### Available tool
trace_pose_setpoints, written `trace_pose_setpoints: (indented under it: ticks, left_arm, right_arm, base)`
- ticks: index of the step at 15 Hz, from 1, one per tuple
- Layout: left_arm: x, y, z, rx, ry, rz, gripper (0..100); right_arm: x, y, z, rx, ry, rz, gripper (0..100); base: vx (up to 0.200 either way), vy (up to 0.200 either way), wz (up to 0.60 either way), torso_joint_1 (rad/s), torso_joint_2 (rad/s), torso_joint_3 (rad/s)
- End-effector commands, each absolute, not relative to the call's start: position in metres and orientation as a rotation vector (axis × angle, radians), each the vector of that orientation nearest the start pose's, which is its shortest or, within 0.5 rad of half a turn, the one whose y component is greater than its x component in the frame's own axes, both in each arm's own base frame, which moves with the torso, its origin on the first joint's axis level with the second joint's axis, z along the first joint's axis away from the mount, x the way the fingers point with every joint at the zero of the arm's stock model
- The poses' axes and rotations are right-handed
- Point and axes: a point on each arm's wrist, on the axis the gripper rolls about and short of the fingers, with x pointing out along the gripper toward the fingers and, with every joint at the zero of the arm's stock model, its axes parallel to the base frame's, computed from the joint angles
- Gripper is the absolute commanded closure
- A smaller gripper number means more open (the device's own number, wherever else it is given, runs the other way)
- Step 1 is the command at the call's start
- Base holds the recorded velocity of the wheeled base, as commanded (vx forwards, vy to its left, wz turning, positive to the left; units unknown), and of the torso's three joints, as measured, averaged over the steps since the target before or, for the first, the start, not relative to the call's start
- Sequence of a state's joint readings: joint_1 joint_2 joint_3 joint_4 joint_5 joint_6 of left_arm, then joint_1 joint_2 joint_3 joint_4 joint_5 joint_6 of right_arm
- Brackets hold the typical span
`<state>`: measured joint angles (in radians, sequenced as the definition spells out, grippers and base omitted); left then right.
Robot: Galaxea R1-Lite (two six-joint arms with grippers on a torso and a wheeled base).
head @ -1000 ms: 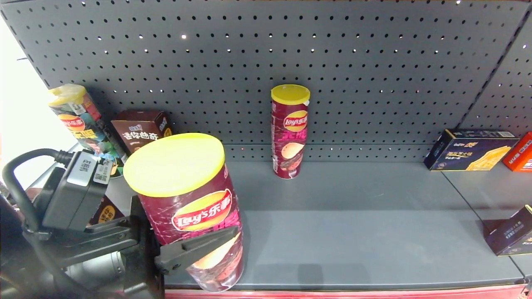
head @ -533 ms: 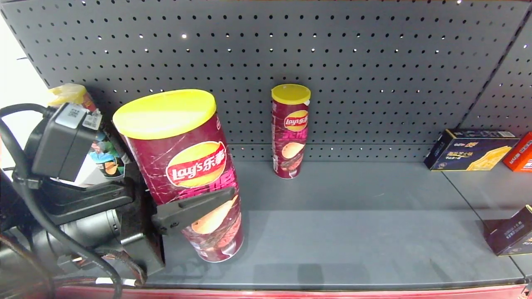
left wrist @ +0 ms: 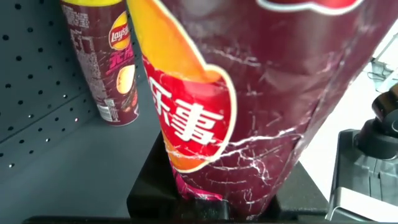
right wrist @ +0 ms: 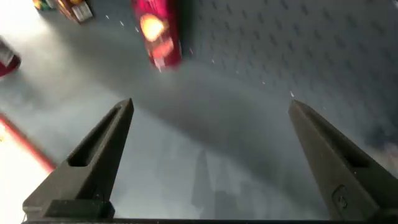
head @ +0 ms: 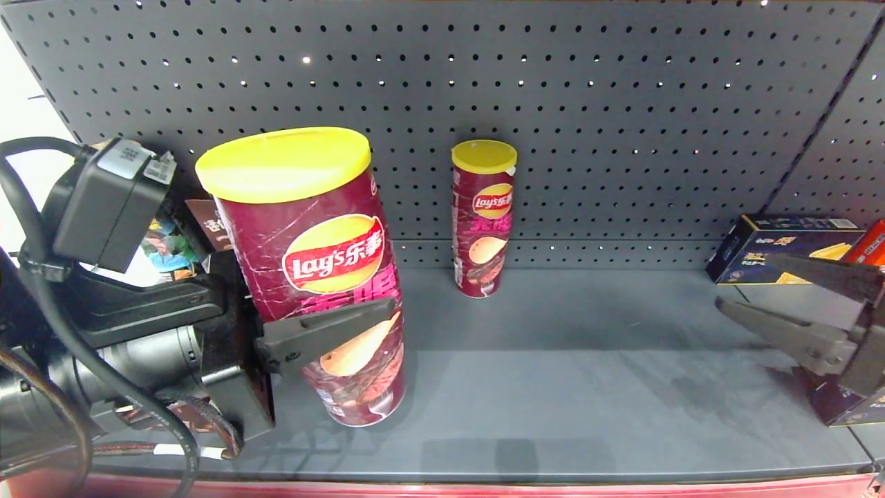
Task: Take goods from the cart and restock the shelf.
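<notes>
My left gripper (head: pixel 332 315) is shut on a maroon chips can (head: pixel 318 228) with a yellow lid, gripping it around the lower half. The can is nearly upright over the front left of the grey shelf (head: pixel 588 387). I cannot tell whether its base touches the shelf. In the left wrist view the held can (left wrist: pixel 249 112) is very close. A second, matching can (head: pixel 482 218) (left wrist: pixel 109 62) stands upright against the pegboard, right of the held one. My right gripper (head: pixel 743 282) (right wrist: pixel 210 104) hangs open over the shelf's right side, holding nothing, with that standing can (right wrist: pixel 158 31) far ahead of it.
A dark brown box (head: pixel 207 225) and a teal-patterned can (head: pixel 162 245) sit at the back left, partly hidden by my left wrist. At the right lie a dark blue box (head: pixel 767 252), an orange box (head: pixel 872 245) and a purple box (head: pixel 840 408). A pegboard (head: pixel 622 104) backs the shelf.
My left gripper has raised the held can and carried it farther in over the shelf. My right gripper has come into the head view from the right, open.
</notes>
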<state>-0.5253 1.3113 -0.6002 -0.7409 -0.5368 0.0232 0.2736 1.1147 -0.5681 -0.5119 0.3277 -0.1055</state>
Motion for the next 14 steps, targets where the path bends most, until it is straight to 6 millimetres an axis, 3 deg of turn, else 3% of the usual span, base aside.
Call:
trace_pose_setpoints:
  ticks: [1, 2, 3, 4, 8, 11, 14]
  left_arm:
    - [0.17, -0.111, 0.235, 0.021, -0.04, -1.058, 100]
    - [0.17, -0.111, 0.234, 0.021, -0.036, -1.055, 100]
    - [0.171, -0.11, 0.234, 0.021, -0.038, -1.053, 100]
    - [0.171, -0.11, 0.234, 0.02, -0.034, -1.054, 100]
    - [0.167, -0.108, 0.231, 0.017, -0.027, -1.054, 100]
    - [0.166, -0.106, 0.234, 0.014, -0.037, -1.044, 100]
    - [0.166, -0.105, 0.233, 0.014, -0.035, -1.04, 100]
  right_arm:
    - [0.201, 0.072, 0.229, -0.112, 0.044, 0.685, 0]
    - [0.217, 0.08, 0.235, -0.112, 0.029, 0.752, 0]
    - [0.22, 0.081, 0.236, -0.113, 0.025, 0.767, 0]
    - [0.241, 0.09, 0.241, -0.149, -0.008, 0.882, 0]
    - [0.289, 0.111, 0.242, -0.195, -0.072, 1.127, 0]
    - [0.317, 0.124, 0.246, -0.194, -0.121, 1.27, 0]
    - [0.336, 0.136, 0.248, -0.202, -0.151, 1.287, 0]
  base:
    - [0.0, 0.0, 0.0, 0.0, 0.0, 0.0]
    - [0.0, 0.0, 0.0, 0.0, 0.0, 0.0]
    - [0.0, 0.0, 0.0, 0.0, 0.0, 0.0]
    - [0.0, 0.0, 0.0, 0.0, 0.0, 0.0]
    - [0.0, 0.0, 0.0, 0.0, 0.0, 0.0]
    - [0.0, 0.0, 0.0, 0.0, 0.0, 0.0]
    - [0.0, 0.0, 0.0, 0.0, 0.0, 0.0]
